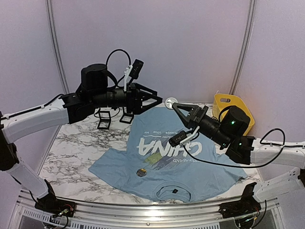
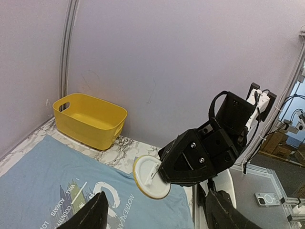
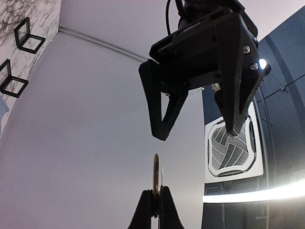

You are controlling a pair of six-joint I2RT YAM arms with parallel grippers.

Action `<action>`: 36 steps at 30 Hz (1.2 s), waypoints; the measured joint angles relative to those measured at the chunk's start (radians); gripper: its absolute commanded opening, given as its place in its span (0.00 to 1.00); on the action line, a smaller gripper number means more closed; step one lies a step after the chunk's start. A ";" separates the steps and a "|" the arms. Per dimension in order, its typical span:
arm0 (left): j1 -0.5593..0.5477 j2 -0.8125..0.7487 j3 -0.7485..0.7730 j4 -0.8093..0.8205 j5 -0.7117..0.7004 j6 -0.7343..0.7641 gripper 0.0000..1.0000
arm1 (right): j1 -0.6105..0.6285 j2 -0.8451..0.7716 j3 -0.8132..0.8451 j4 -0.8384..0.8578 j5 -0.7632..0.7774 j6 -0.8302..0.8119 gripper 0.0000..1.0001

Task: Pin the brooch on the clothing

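The brooch (image 2: 150, 176), a round disc with a white back, a pin bar and a yellow rim, hangs in the air over the far edge of the clothing (image 1: 167, 157), a light blue T-shirt with white "CHINA" lettering spread flat on the table. My right gripper (image 1: 174, 106) is shut on the brooch's edge. In the right wrist view the brooch (image 3: 156, 174) shows edge-on between the shut fingertips. My left gripper (image 1: 155, 101) faces it from the left, open, its fingers (image 3: 162, 105) spread just short of the brooch and touching nothing.
A yellow basket (image 1: 228, 107) stands at the back right beside the shirt. Two black wire stands (image 1: 104, 119) sit at the back left on the marble table (image 1: 71, 143). A small round dark disc (image 1: 141, 172) lies on the shirt's upper chest.
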 measured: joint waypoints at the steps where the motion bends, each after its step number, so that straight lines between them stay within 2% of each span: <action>1: 0.000 0.004 0.000 -0.002 0.005 -0.002 0.71 | 0.003 0.000 0.001 0.002 0.002 0.000 0.00; 8: -0.028 0.007 -0.020 0.025 0.019 -0.003 0.62 | 0.024 0.016 0.006 0.060 0.002 0.021 0.00; 12: -0.058 0.007 -0.053 0.111 0.002 -0.017 0.40 | 0.029 0.043 0.006 0.105 0.002 0.043 0.00; 15: -0.056 0.008 -0.057 0.153 -0.019 -0.039 0.34 | 0.036 0.053 0.007 0.143 0.005 0.057 0.00; 29: -0.055 0.026 -0.055 0.225 -0.018 -0.100 0.30 | 0.048 0.055 0.008 0.190 0.021 0.080 0.00; 33: -0.053 0.034 -0.050 0.232 -0.009 -0.109 0.40 | 0.048 0.055 0.008 0.191 0.031 0.080 0.00; 36: -0.052 0.035 -0.050 0.235 -0.010 -0.110 0.43 | 0.049 0.063 0.015 0.192 0.043 0.080 0.00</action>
